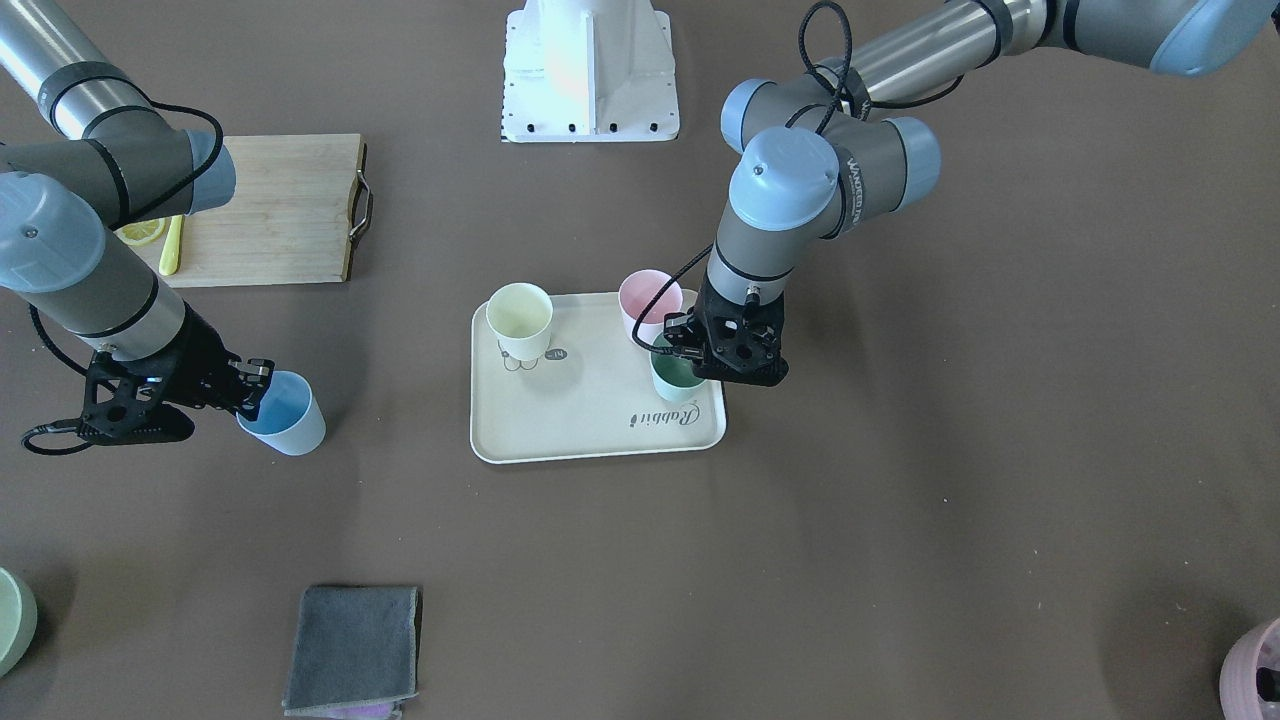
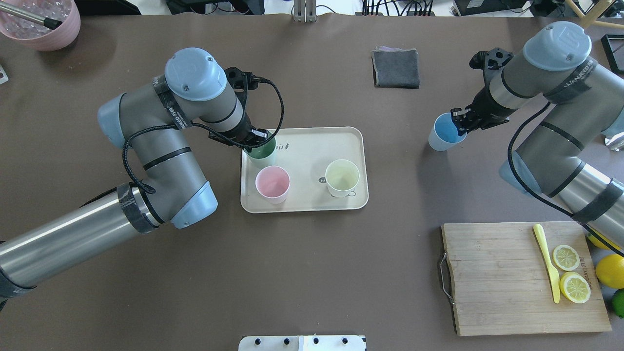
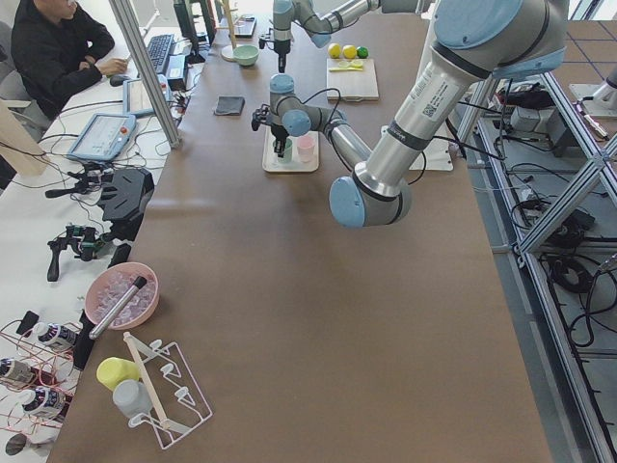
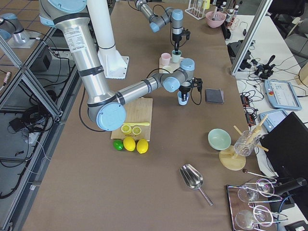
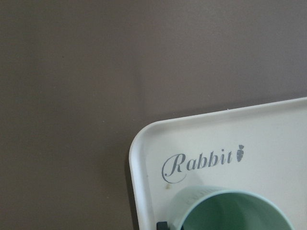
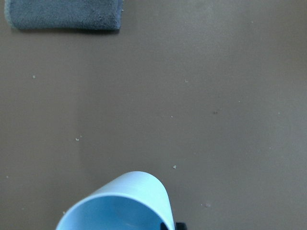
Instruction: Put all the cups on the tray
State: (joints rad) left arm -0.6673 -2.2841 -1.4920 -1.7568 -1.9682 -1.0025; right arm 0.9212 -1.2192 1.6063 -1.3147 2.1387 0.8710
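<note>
Low in the overhead view, closest to the robot, a wooden cutting board (image 2: 512, 278) sits at the lower right. It is not part of this job. A bit farther up, in the middle of the frame, lies the tray (image 2: 312, 141). On its near side stand the pink cup (image 2: 272, 183) and the yellow cup (image 2: 342, 177), both upright and apart. Just past the pink cup, in the tray's upper left corner, is the green cup (image 2: 262, 153). The left gripper (image 2: 256, 139) pinches its rim with the jaws close together. Out at the right, well apart from the tray, the right gripper (image 2: 460, 124) pinches the rim of the blue cup (image 2: 444, 131), which is upright. I cannot tell if its bottom is off the table (image 2: 312, 268). Farthest away, near the top, lies a grey cloth (image 2: 396, 68). I think the blue cup is the last one to bring. The right arm should hold tight, lift high, and aim for the bare upper right part of the tray, away from the yellow cup. It should set the cup flat before it lets go. The left gripper should let go gently and go straight up, so it does not bump the pink cup.
</note>
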